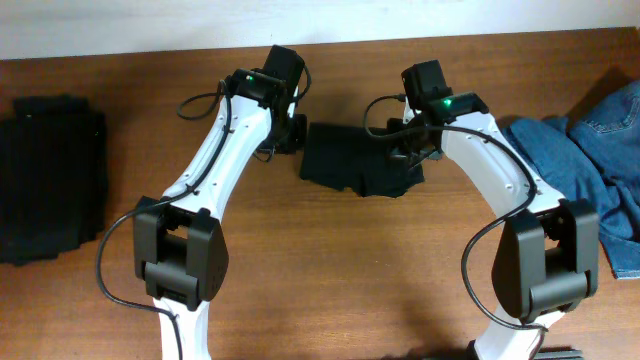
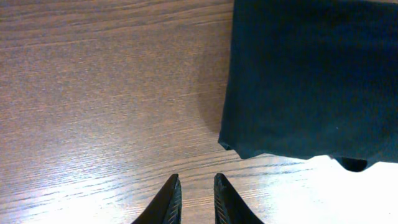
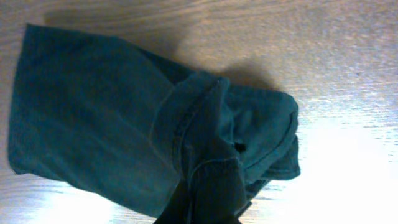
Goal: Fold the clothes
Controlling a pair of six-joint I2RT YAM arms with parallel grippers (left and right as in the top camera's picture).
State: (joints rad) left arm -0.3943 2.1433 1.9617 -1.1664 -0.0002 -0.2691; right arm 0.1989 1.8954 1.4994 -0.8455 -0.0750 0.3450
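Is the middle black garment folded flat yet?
Partly. The garment lies flat and folded on one half; its end by the right gripper is bunched up, apparently pinched.

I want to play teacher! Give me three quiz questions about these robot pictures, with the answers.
1. True or false: the left gripper holds the black garment.
2. What lies at the right end of the table? A) blue jeans B) a red towel C) a box
3. Which gripper pinches the black garment?
Key: 1 false, it is over bare wood, holding nothing; 2 A; 3 the right gripper.
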